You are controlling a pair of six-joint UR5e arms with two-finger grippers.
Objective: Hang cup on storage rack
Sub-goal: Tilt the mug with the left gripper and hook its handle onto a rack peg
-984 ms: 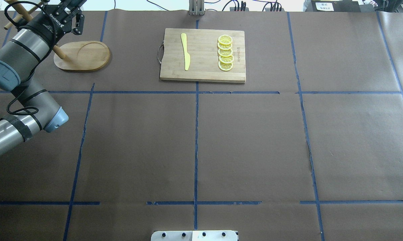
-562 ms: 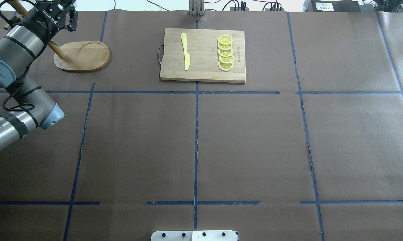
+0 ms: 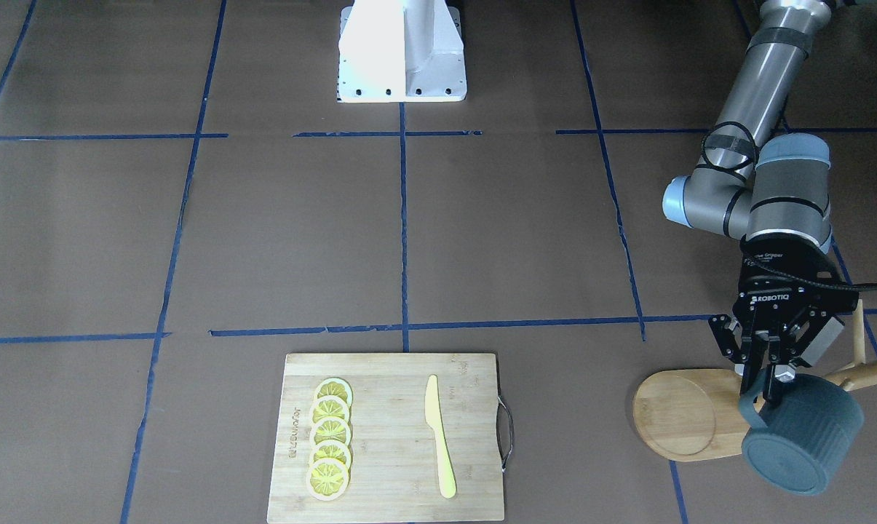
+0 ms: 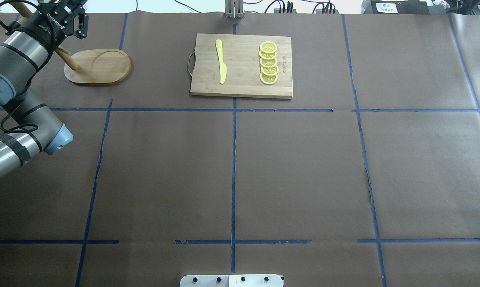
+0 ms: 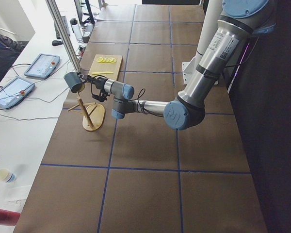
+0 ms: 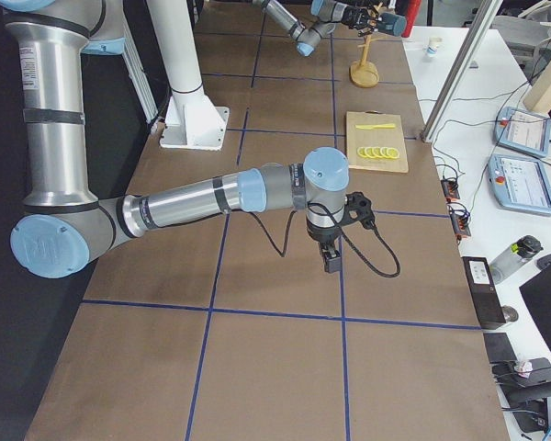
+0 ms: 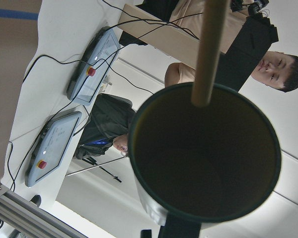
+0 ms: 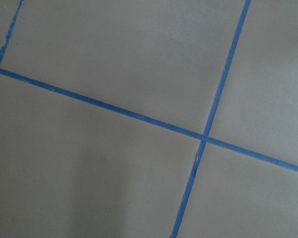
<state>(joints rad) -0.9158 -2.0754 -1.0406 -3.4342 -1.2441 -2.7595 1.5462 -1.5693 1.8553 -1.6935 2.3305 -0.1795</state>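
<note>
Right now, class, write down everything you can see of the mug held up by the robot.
The cup is dark blue-grey, with a ribbed wall, flat round base and squared loop handle; it looks ceramic. It hangs tipped on its side over the storage rack, off the table. The left claw is shut on it by the handle. In the wrist view its dark open mouth faces the camera, a wooden peg crossing its rim.
</note>
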